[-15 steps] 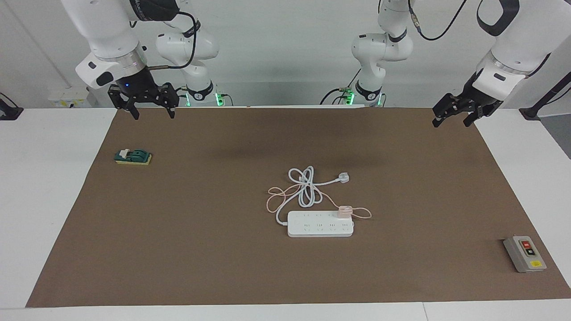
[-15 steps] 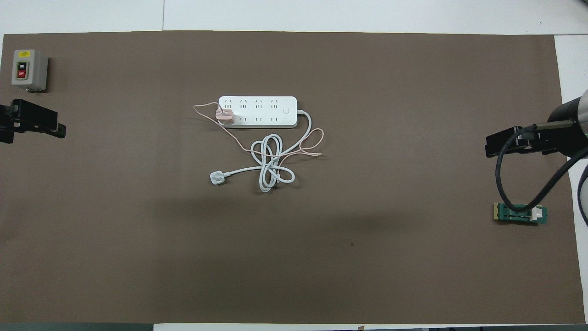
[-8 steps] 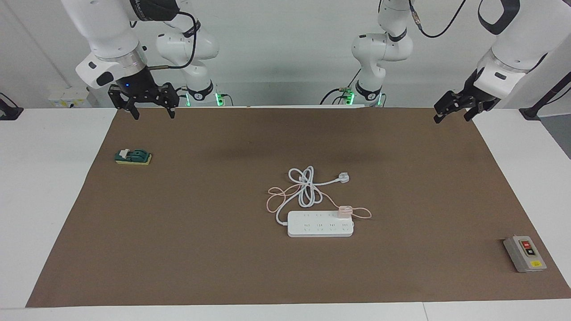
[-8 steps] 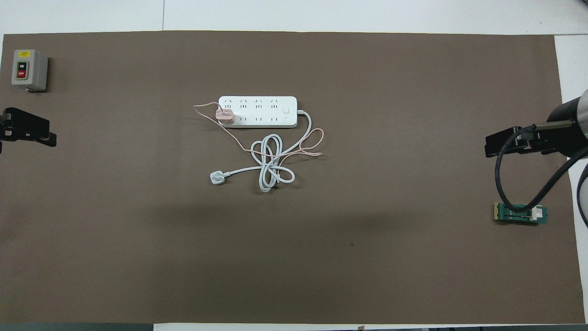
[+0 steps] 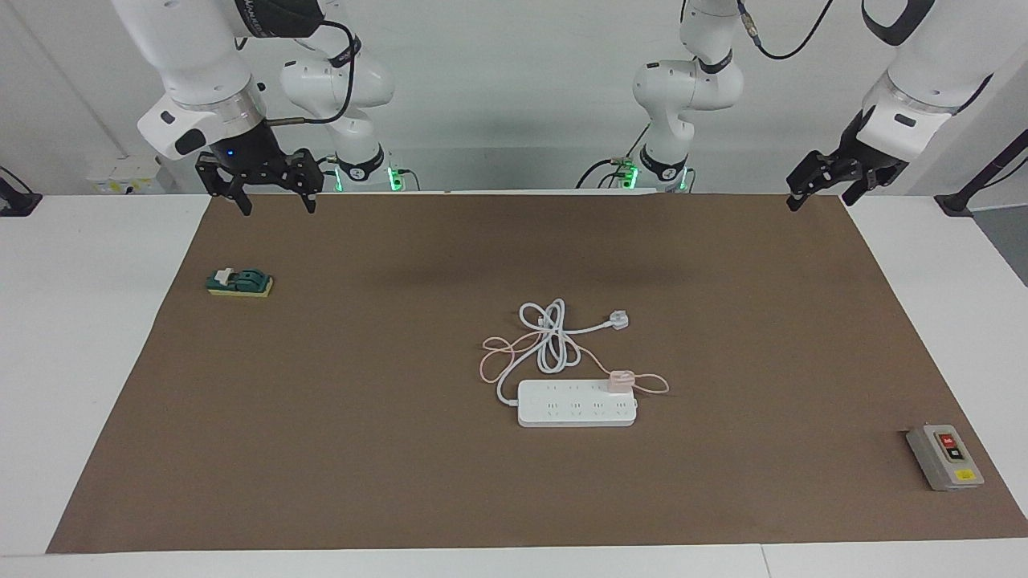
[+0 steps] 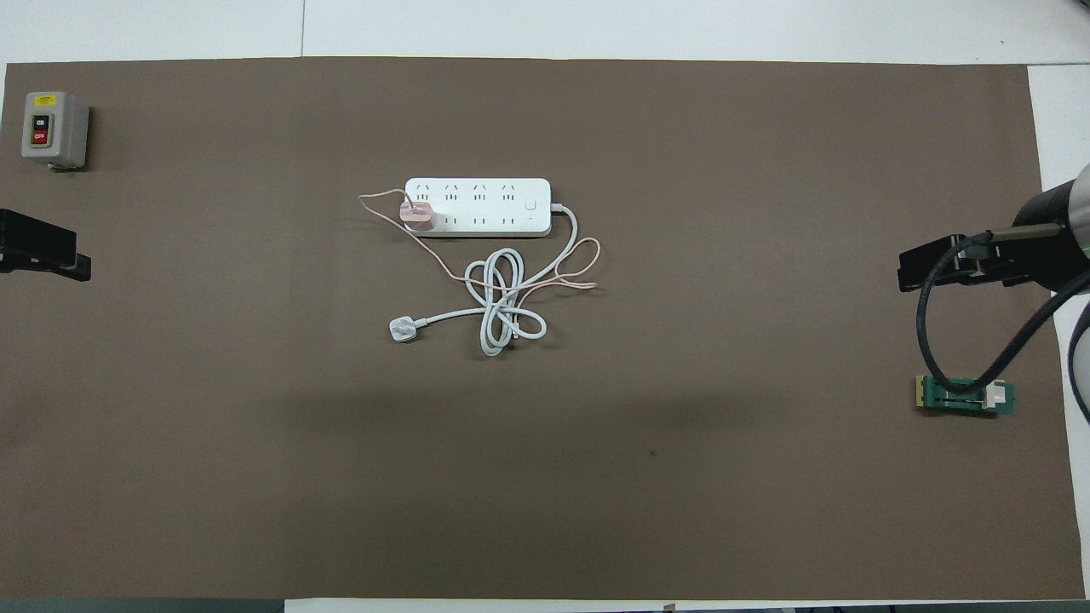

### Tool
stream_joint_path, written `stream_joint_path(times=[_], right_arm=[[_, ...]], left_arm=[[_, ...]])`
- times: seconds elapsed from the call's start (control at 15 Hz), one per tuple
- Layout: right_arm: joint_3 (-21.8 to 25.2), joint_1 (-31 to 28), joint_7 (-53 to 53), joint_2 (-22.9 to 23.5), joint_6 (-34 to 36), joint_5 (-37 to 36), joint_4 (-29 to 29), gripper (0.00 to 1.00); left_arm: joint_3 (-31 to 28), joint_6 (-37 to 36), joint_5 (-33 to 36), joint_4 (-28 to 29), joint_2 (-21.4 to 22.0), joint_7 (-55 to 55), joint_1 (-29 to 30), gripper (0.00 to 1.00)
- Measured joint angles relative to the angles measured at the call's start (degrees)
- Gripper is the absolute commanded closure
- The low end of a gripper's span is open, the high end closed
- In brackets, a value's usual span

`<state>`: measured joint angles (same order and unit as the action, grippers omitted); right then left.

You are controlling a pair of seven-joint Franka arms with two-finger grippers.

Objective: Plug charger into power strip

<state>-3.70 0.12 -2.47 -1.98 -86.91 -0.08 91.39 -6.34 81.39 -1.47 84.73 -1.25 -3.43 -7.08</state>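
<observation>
The white power strip (image 5: pixel 562 411) (image 6: pixel 490 204) lies flat in the middle of the brown mat. The small pink charger (image 5: pixel 620 379) (image 6: pixel 417 214) stands on the strip's end socket, toward the left arm's end, in the row nearer the robots. Its thin pink cable (image 5: pixel 491 363) loops across the strip's coiled white cord (image 5: pixel 550 341). My right gripper (image 5: pixel 275 209) (image 6: pixel 915 268) hangs open and empty over the mat at the right arm's end. Over the mat's edge at the left arm's end, my left gripper (image 5: pixel 819 201) (image 6: pixel 72 264) is raised, open and holding nothing.
The cord's white three-pin plug (image 5: pixel 617 321) (image 6: pixel 400 329) lies nearer the robots than the strip. A grey box with red and black buttons (image 5: pixel 945 456) (image 6: pixel 53 128) sits at the left arm's end. A green switch on a yellow base (image 5: pixel 239 282) (image 6: pixel 966 396) sits at the right arm's end.
My left gripper has risen and drawn back toward the left arm's end of the table. The right arm, charger and strip have not moved.
</observation>
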Motion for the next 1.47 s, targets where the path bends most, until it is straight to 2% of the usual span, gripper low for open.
stream_joint_path(times=[0.27,0.47,0.6,1.47], right_arm=[[0.0,0.0,0.0,0.0,0.0,0.0,0.0,0.00],[0.0,0.0,0.0,0.0,0.0,0.0,0.0,0.00],[0.0,0.0,0.0,0.0,0.0,0.0,0.0,0.00],[0.0,0.0,0.0,0.0,0.0,0.0,0.0,0.00]], left_arm=[[2.0,0.0,0.0,0.6,0.0,0.0,3.6,0.00],[10.8,0.0,0.1,0.8,0.0,0.0,11.7,0.00],[13.1,0.0,0.1,0.9,0.0,0.0,13.9,0.00],[13.8,0.2,0.4,1.0,-1.9,0.0,13.2,0.00]])
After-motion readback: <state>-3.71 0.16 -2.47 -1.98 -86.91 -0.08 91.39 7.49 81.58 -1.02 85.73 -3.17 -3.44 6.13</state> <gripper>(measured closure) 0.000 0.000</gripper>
